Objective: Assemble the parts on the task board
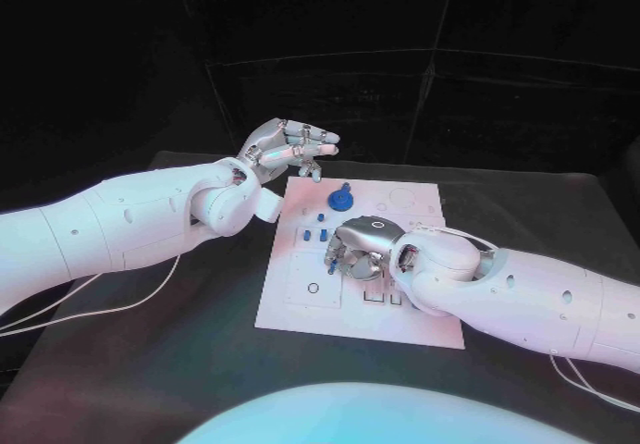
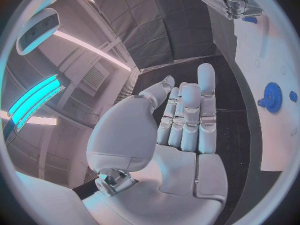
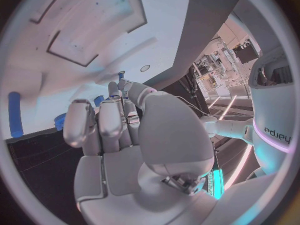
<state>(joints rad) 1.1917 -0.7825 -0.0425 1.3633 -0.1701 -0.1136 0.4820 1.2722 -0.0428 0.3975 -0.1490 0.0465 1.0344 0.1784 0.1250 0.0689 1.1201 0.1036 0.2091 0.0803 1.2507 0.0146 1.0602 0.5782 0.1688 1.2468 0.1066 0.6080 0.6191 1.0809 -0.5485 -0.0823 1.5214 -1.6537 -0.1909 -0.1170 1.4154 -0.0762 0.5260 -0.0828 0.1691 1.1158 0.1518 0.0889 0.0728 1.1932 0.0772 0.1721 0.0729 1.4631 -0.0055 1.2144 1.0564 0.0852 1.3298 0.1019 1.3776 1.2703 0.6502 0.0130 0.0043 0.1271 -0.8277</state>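
Head view first, from the left: the left hand (image 1: 284,145) is lifted well above the board's (image 1: 413,314) far left corner, palm turned up and fingers loosely spread, holding nothing. I read that as a parked pose, kept off the plate so the other arm has room over the parts. In the left wrist view the left hand (image 2: 181,130) shows straight fingers with gaps between them and an empty palm, and the blue gear (image 2: 272,97) lies on the white board (image 2: 265,150) off to the side of those fingertips, apart from them. In the head view that gear (image 1: 340,197) sits on the board between the two hands, nearer the left one, seemingly already in its seat. A row of small blue pegs (image 1: 313,236) lies just to the left of the right hand (image 1: 363,248), which hangs low over the middle of the board with fingers curled down toward the surface. It seems to pinch a small blue peg; the fingertips show around it. The right wrist view shows the right hand (image 3: 125,135) with fingers bunched and pointed at the board (image 3: 81,25), with a long blue peg (image 3: 15,114) well to one side, untouched. The worktop (image 1: 160,361) is dark around the plate.
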